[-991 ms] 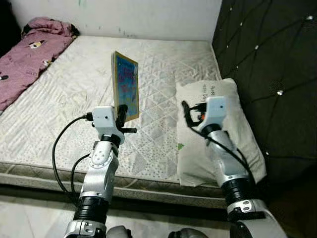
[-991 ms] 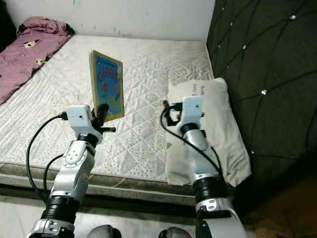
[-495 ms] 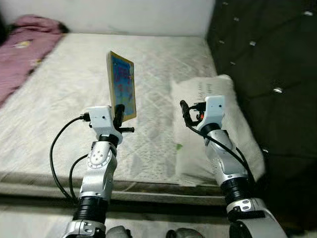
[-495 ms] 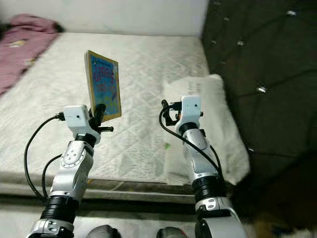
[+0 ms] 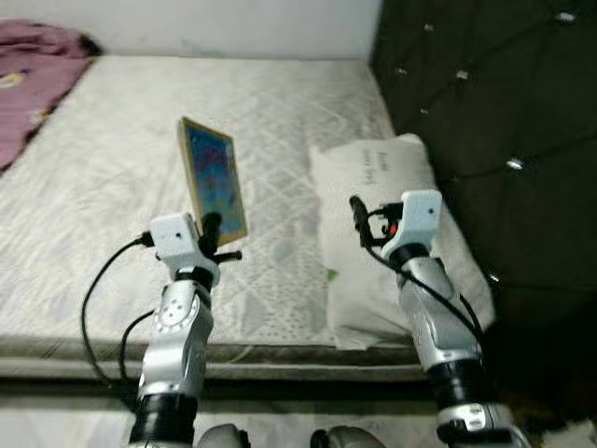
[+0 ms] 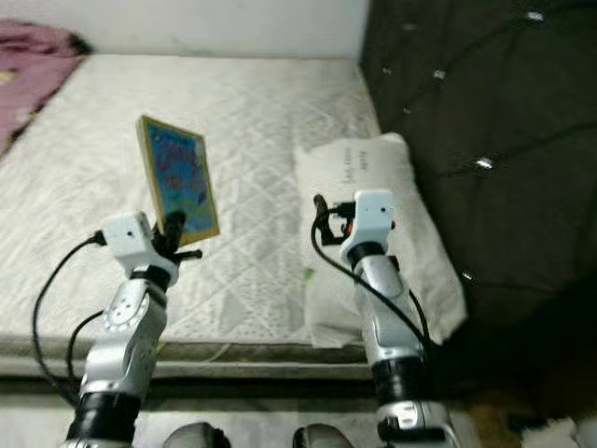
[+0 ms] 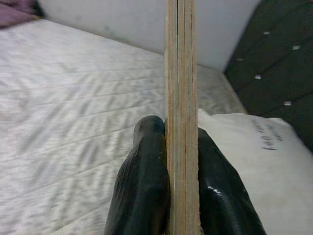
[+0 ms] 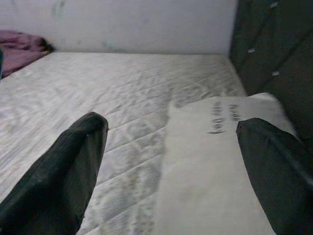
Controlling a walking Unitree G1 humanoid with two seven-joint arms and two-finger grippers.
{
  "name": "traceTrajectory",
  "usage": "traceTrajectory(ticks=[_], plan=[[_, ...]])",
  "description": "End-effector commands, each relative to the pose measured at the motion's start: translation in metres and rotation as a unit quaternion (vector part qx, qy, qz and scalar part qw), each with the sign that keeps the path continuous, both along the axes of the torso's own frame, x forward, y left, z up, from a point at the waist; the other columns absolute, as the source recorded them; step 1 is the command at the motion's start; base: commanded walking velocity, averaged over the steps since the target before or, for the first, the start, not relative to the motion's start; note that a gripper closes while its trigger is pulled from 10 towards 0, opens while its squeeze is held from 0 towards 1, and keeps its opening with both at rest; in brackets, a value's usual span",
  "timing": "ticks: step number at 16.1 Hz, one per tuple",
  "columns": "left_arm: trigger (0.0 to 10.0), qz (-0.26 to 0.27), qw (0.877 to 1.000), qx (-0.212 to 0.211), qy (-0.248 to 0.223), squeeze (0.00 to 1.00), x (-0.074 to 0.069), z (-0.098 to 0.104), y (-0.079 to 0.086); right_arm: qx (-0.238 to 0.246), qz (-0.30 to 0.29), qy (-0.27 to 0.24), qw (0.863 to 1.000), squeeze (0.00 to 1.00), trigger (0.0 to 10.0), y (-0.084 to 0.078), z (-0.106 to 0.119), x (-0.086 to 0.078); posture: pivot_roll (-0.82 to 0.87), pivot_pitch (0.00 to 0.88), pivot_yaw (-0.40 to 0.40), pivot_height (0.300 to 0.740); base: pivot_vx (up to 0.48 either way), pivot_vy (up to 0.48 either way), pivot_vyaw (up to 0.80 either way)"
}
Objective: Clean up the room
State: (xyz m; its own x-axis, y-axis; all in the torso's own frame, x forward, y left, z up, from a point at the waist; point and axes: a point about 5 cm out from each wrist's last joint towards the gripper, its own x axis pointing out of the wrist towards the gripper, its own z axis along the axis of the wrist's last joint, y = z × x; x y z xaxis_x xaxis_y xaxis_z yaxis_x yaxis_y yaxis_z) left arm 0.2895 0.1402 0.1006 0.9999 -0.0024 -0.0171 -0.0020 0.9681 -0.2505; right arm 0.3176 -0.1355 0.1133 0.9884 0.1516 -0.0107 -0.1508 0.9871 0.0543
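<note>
The left gripper [image 5: 211, 227], at lower left of the head view, pinched the bottom edge of a book [image 5: 214, 179], holding it upright above the mattress [image 5: 112, 168] at frame centre. The right gripper [image 5: 358, 222], at centre right, hovered with fingers [image 8: 73, 166] spread wide over the white pillow [image 5: 373, 187], which lay beside the dark headboard [image 5: 485, 112]. A purple blanket [image 5: 33, 47] sat at upper left.
</note>
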Motion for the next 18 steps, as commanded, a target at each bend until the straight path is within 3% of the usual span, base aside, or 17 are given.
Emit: traceTrajectory(ticks=[1,2,5,11,18], plan=[[10.0,0.003,1.0,0.001,-0.023,0.0,0.0,0.013,0.0,0.001,0.006,0.0,1.0,0.0,10.0,0.003,0.002,-0.003,-0.13,0.006,-0.009,0.721,0.0,0.0,0.0],[10.0,0.007,0.999,-0.028,-0.014,0.0,-0.003,0.011,0.002,0.002,0.006,0.002,1.0,0.0,10.0,0.004,0.001,-0.006,-0.13,0.013,-0.01,0.706,0.0,0.0,0.0],[10.0,0.008,1.0,-0.008,-0.01,0.0,-0.006,0.009,0.002,0.008,0.012,0.012,1.0,0.0,10.0,0.005,-0.001,-0.01,-0.14,0.03,-0.009,0.679,0.0,0.0,0.0],[10.0,0.039,0.999,0.006,-0.016,0.0,-0.002,0.015,0.01,0.002,0.018,0.014,1.0,0.0,10.0,0.003,0.004,-0.006,-0.14,0.014,-0.018,0.679,0.0,0.0,0.0],[10.0,0.028,0.999,0.001,-0.033,0.0,-0.002,0.019,0.012,-0.005,0.029,0.006,1.0,0.0,10.0,0.007,0.008,0.002,-0.13,0.0,-0.031,0.679,0.0,0.0,0.0]])
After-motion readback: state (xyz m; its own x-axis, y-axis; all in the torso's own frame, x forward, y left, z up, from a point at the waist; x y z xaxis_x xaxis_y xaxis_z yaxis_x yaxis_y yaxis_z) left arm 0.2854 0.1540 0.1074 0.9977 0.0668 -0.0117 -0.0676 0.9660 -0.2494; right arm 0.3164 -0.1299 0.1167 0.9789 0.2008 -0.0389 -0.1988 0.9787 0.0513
